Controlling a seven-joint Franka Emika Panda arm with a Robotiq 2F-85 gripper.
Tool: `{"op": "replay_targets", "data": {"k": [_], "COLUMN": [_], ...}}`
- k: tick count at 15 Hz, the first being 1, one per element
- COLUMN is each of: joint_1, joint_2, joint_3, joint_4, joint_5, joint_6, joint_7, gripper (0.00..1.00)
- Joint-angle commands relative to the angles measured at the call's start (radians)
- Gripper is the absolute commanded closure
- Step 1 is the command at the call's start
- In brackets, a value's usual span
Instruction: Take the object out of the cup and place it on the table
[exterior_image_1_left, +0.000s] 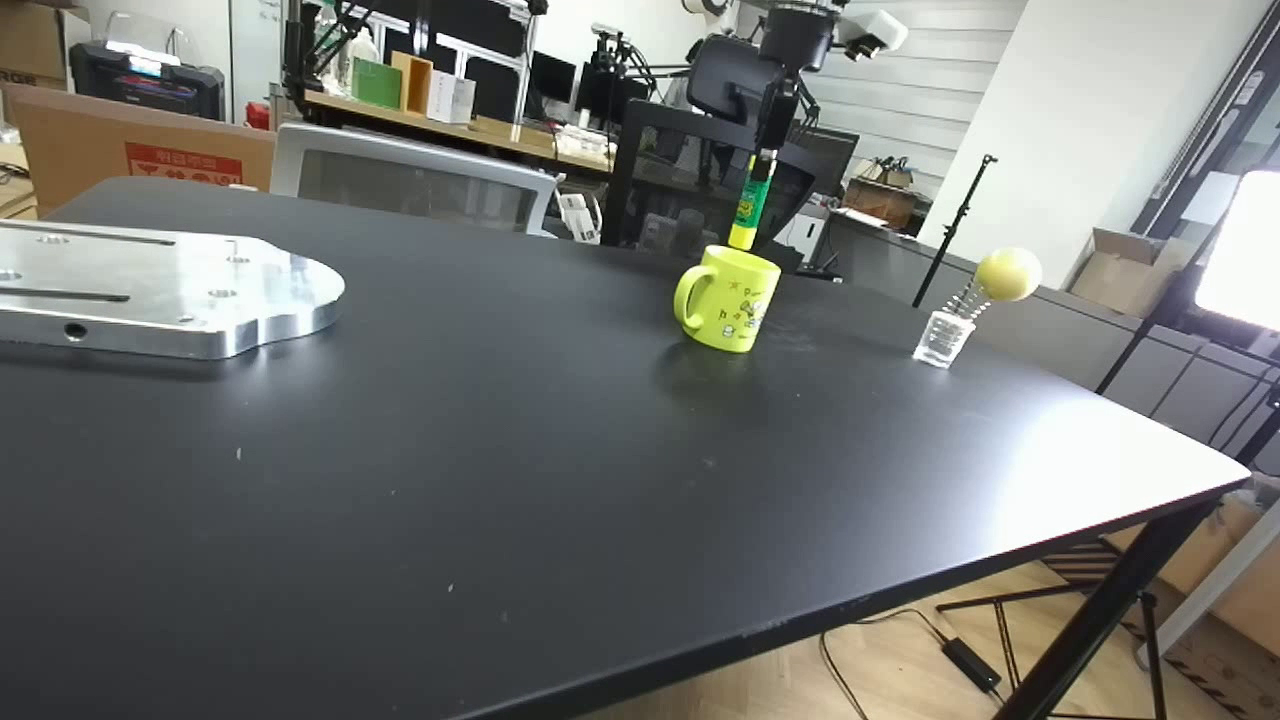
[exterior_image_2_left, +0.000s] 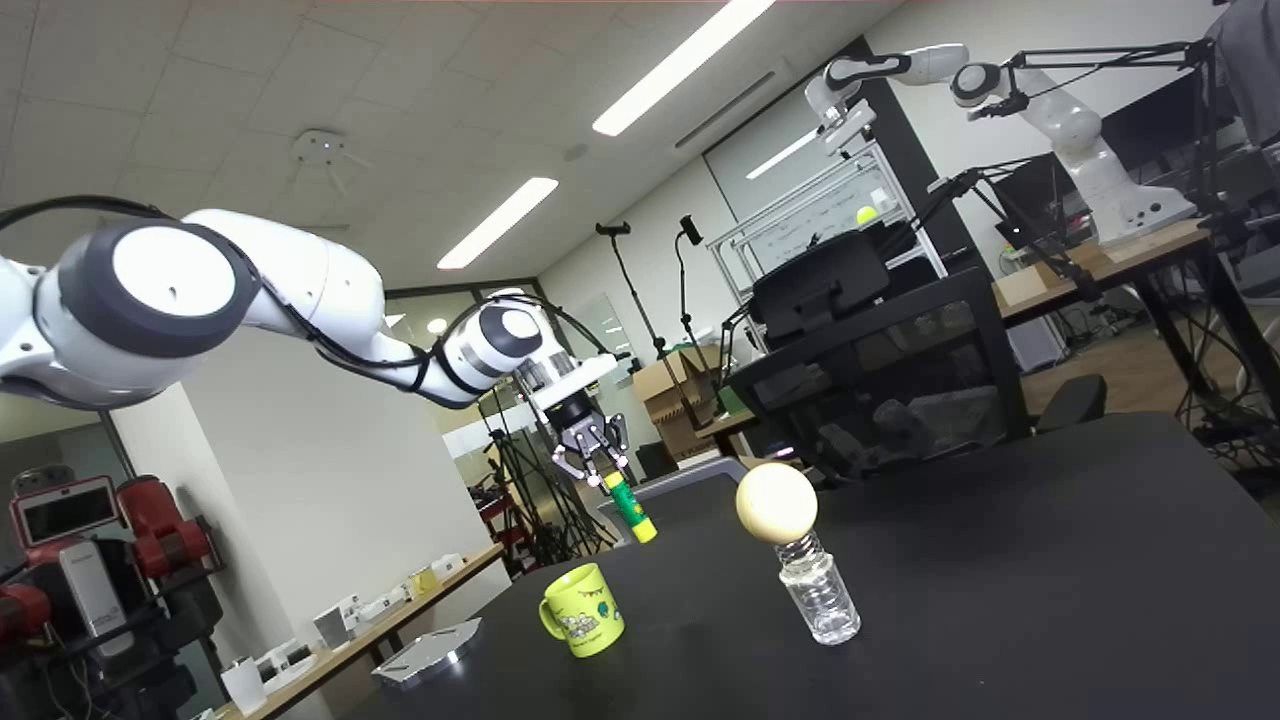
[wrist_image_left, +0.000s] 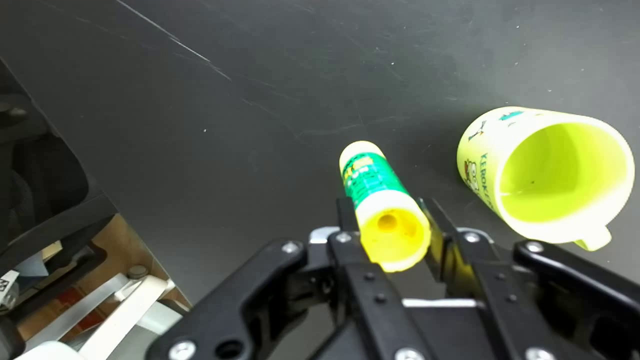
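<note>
Hand (wrist_image_left: 390, 216) gripping green-yellow tube (wrist_image_left: 372, 180), mug (exterior_image_1_left: 733, 302) upright on table (exterior_image_1_left: 520, 450)

I seem to be working in a robotics lab, part office: besides my own arm (exterior_image_2_left: 330, 290), an exterior view gives me another white arm (exterior_image_2_left: 1085, 130) mounted on a desk (exterior_image_2_left: 1110, 262), a red robot (exterior_image_2_left: 95, 585) with a screen (exterior_image_2_left: 70, 515), ceiling strip lights (exterior_image_2_left: 680, 68) and a mesh chair (exterior_image_2_left: 865, 370). Monitors (exterior_image_1_left: 552, 77) and cardboard boxes (exterior_image_1_left: 85, 135) stand in the background.

From way over here I see bright strip lights (exterior_image_2_left: 683, 66), white wall (exterior_image_1_left: 1120, 110), black mesh chair (exterior_image_2_left: 900, 360), pale floor (exterior_image_1_left: 760, 690).
</note>
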Motion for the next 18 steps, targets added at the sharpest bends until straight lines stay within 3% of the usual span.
{"op": "replay_targets", "data": {"k": [1, 13, 14, 16, 18], "joint_1": [-0.003, -0.044, -0.044, -0.038, -0.031], "joint_2": [0.072, 0.172, 0.172, 0.159, 0.119], "joint_3": [-0.01, -0.006, -0.007, -0.011, -0.016], "joint_4": [0.076, 0.122, 0.122, 0.114, 0.085], "joint_5": [0.011, 0.079, 0.079, 0.071, 0.064], "joint_6": [0.007, -0.008, -0.009, -0.01, 0.003], "joint_7": [-0.012, 0.0, 0.001, 0.002, 0.016], "gripper": [0.91, 0.91, 0.41, 0.35, 0.21]}}
